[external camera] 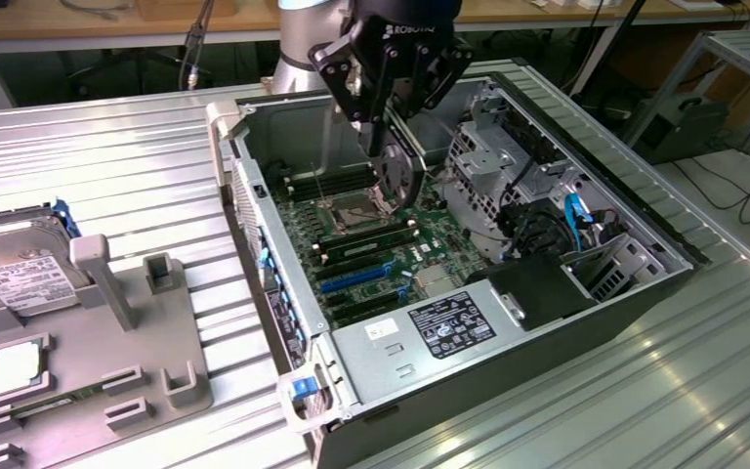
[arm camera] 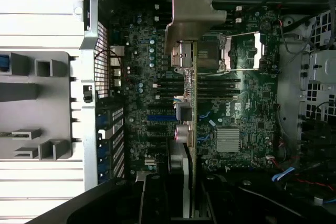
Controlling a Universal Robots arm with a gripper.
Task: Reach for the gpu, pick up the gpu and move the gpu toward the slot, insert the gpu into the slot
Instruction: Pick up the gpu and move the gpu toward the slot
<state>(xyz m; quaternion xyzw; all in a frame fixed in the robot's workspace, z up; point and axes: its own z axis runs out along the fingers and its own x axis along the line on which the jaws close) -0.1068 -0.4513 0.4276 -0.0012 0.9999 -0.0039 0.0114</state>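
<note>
The fingers (external camera: 372, 132) of the gripper (external camera: 378, 147) stand narrow, pinched on the top edge of the gpu (external camera: 398, 184); the card hangs upright beneath them in the upper middle of the exterior view, inside the open computer case (external camera: 247, 186). Nearest, at the lower left of that frame, a gray fixture tray (external camera: 153, 391) sits on the ribbed metal table (external camera: 128, 156), with a hard drive (external camera: 11, 269) at its far left corner. In the lower middle lies the labelled power supply (external camera: 447, 327). Beyond it is the green motherboard (external camera: 434, 239), where the bright-blue slot (external camera: 355, 277) lies apart from the card. Farther back come the black memory strips (external camera: 364, 240) and the processor socket (external camera: 349, 210), just beside the gpu's lower edge. At the top edge is the pale arm (external camera: 300, 39). In the wrist view the gpu (arm camera: 185, 59) shows edge-on, its silvery bracket (arm camera: 191, 11) away from the gripper (arm camera: 190, 187); the slot (arm camera: 160, 117) lies beside it.
</note>
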